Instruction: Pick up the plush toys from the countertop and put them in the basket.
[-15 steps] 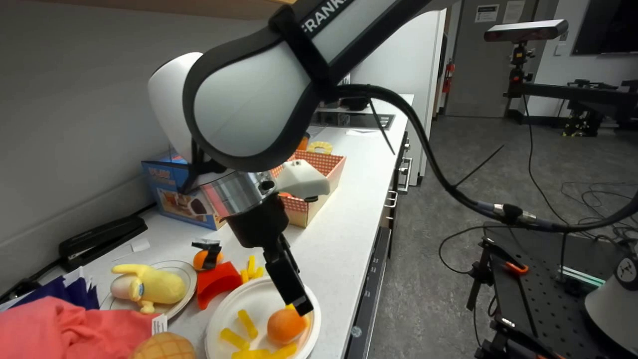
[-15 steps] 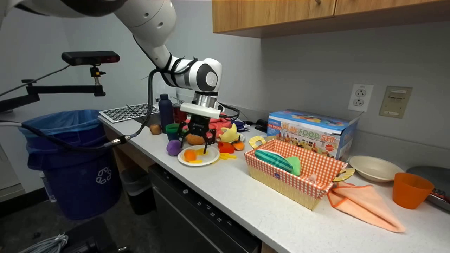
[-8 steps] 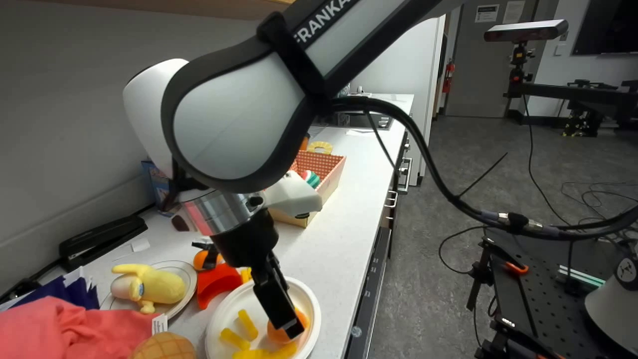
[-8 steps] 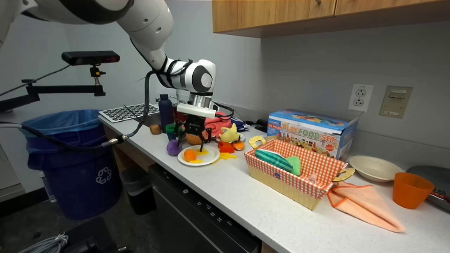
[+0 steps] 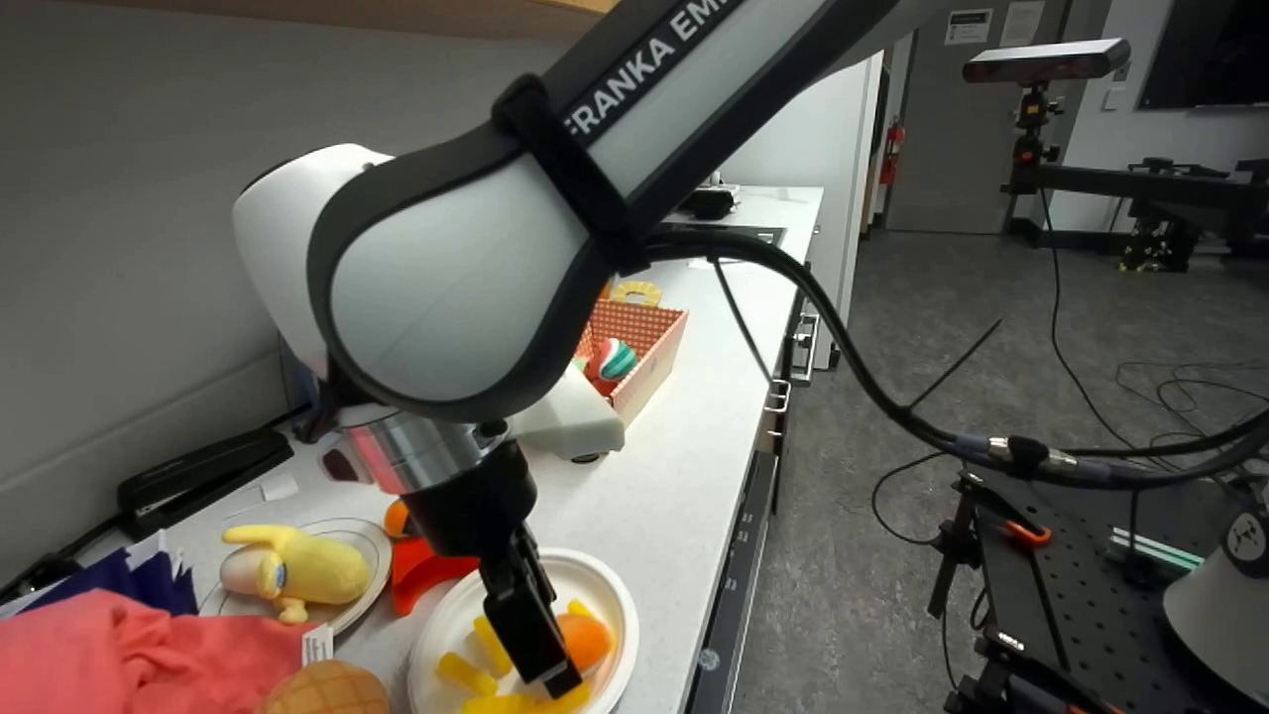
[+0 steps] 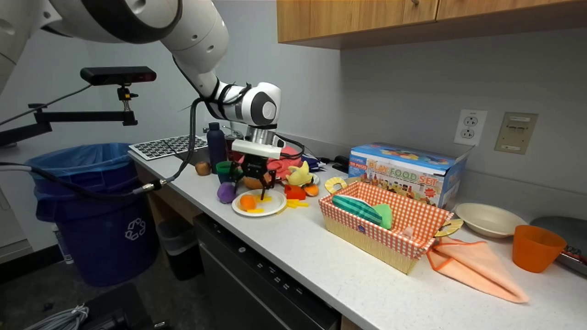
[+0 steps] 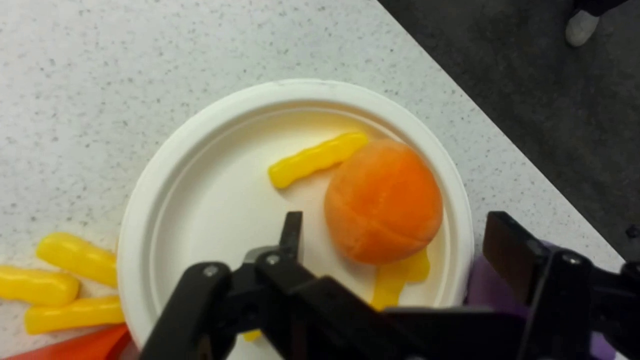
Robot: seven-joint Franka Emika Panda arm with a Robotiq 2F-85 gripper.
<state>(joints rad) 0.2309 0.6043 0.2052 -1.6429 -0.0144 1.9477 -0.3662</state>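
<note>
Gripper (image 7: 397,220): jaws apart, over white plate (image 7: 225,200)
Orange toy (image 7: 384,202): on that plate, between the gripper's jaws as seen in wrist view, contact unclear
Basket (image 6: 367,243): on desk (image 6: 293,243), well apart from gripper, green toy (image 6: 384,215) and striped green toy (image 6: 357,210) inside

Got a plush toy (image 6: 248,202) on the plate (image 6: 276,201), basket (image 6: 369,244) off right in an exterior view, box (image 6: 400,179) behind it.
</note>
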